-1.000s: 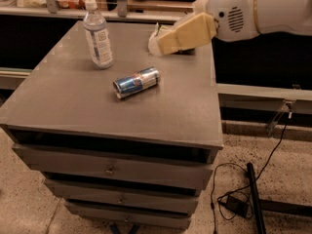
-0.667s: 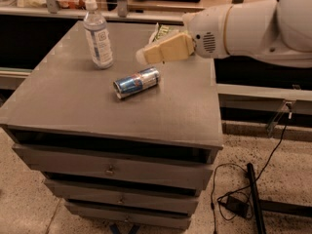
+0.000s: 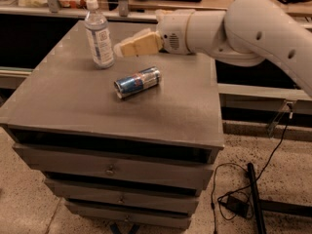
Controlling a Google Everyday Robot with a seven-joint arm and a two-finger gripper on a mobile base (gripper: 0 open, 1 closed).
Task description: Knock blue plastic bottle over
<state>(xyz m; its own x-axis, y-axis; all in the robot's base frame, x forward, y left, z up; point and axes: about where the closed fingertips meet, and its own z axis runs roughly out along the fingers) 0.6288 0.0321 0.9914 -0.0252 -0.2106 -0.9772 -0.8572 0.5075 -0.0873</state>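
Observation:
The blue plastic bottle (image 3: 98,34) is clear with a white cap and a white-and-blue label. It stands upright near the back left of the grey cabinet top (image 3: 73,106). My gripper (image 3: 120,48), with tan fingers, reaches in from the right on a white arm (image 3: 243,28). Its tip is just right of the bottle, level with the label, very close to it or touching.
A blue-and-silver drink can (image 3: 138,81) lies on its side in front of the gripper, near the middle of the top. The cabinet has drawers (image 3: 112,169) below. A black cable and adapter (image 3: 234,204) lie on the floor at the right.
My arm has swung left across the cabinet top, bringing the gripper from the right side up beside the bottle. The bottle and can have not moved.

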